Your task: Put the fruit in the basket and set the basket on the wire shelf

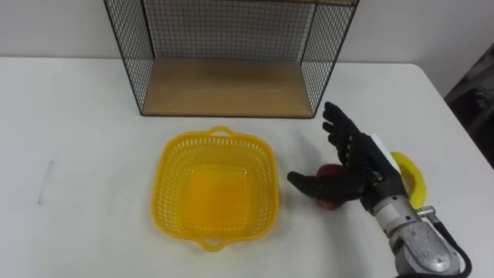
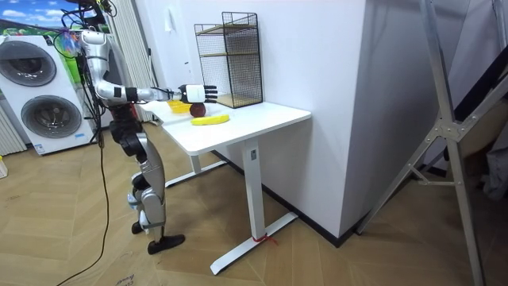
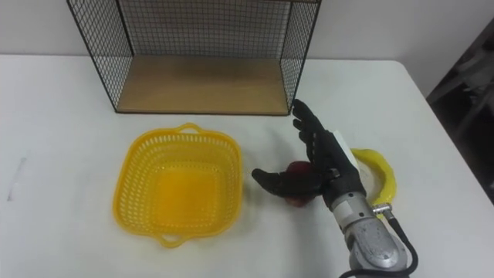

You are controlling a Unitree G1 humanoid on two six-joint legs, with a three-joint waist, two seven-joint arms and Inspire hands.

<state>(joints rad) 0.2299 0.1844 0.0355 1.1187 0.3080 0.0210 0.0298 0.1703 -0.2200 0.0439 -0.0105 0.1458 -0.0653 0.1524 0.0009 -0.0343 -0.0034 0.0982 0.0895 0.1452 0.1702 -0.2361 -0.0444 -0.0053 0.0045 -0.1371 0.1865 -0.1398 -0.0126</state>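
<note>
The robot's right hand [image 1: 356, 166] reaches in from the lower right, fingers straight and spread wide and thumb stretched toward the yellow basket [image 1: 171, 185]. It brackets a red apple [image 1: 332, 171] on the white table [image 1: 77, 116] without closing on it. A banana [image 1: 413, 179] lies just right of the wrist, and the basket sits empty before the wire shelf [image 1: 224, 89].
</note>
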